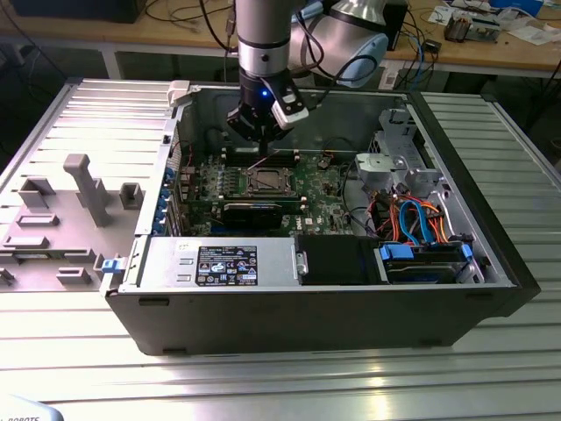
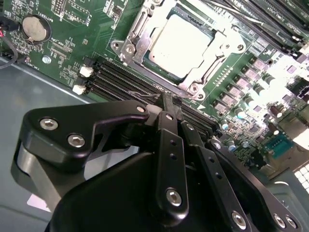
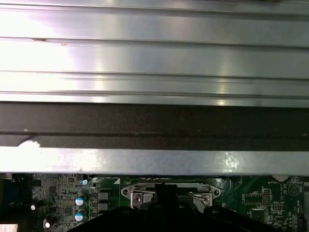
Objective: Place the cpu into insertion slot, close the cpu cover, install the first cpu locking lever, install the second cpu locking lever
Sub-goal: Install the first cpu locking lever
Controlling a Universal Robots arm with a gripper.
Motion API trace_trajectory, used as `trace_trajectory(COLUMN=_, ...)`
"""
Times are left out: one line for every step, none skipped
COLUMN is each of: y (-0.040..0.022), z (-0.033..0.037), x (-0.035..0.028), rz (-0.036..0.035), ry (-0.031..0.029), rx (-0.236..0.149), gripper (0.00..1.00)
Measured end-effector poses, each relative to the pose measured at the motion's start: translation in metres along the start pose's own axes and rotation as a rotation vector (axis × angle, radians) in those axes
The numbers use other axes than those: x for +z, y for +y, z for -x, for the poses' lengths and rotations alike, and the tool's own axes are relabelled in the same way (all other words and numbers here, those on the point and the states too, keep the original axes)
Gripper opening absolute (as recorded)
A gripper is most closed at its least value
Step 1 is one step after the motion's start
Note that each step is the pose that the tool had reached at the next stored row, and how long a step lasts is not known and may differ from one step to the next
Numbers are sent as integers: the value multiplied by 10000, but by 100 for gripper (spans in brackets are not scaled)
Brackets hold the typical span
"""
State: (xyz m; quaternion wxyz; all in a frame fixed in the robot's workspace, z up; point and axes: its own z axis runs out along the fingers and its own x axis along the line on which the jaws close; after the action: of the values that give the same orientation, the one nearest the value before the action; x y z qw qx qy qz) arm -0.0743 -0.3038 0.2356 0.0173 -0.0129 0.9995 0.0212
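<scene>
Black, bolted linkage arms of the robot's gripper [image 2: 171, 104] fill the foreground of the second wrist view, its two slim fingers [image 2: 166, 102] pressed together with no gap, pinching a thin wire lever [image 2: 145, 95] at the socket's edge. Just beyond, the small square cpu with its plain silver-grey metal top [image 2: 181, 46] lies seated in the insertion slot [image 2: 137, 53], and the thin silver metal cpu cover frame [image 2: 219, 46] lies flat around it. In the exterior view the gripper [image 1: 260, 140] hangs at about twelve o'clock from the socket [image 1: 265, 181], inside the open black computer case [image 1: 307, 316] resting on a ribbed aluminium table [image 1: 289, 386]. Green circuit board [image 2: 72, 29] surrounds the socket.
</scene>
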Motion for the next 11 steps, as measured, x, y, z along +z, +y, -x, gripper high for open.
trace_trajectory(y=0, z=1, x=3, rz=5, ry=8, rx=-154, gripper=11)
trace_trajectory(y=1, z=1, x=4, rz=7, ry=10, rx=-216, gripper=11)
trace_trajectory(y=1, z=3, x=5, rz=8, ry=11, rx=-249, gripper=11)
trace_trajectory(y=3, z=5, x=7, rz=11, ry=11, rx=-264, gripper=11)
trace_trajectory(y=7, z=8, x=8, rz=11, ry=11, rx=-268, gripper=11)
trace_trajectory(y=9, z=12, x=9, rz=11, ry=12, rx=-271, gripper=11)
trace_trajectory(y=10, z=19, x=11, rz=11, ry=12, rx=-274, gripper=11)
trace_trajectory(y=12, z=28, x=15, rz=12, ry=11, rx=-273, gripper=11)
trace_trajectory(y=13, z=35, x=17, rz=12, ry=11, rx=-273, gripper=11)
trace_trajectory(y=14, z=42, x=21, rz=11, ry=12, rx=-274, gripper=11)
trace_trajectory(y=16, z=51, x=26, rz=11, ry=12, rx=-274, gripper=11)
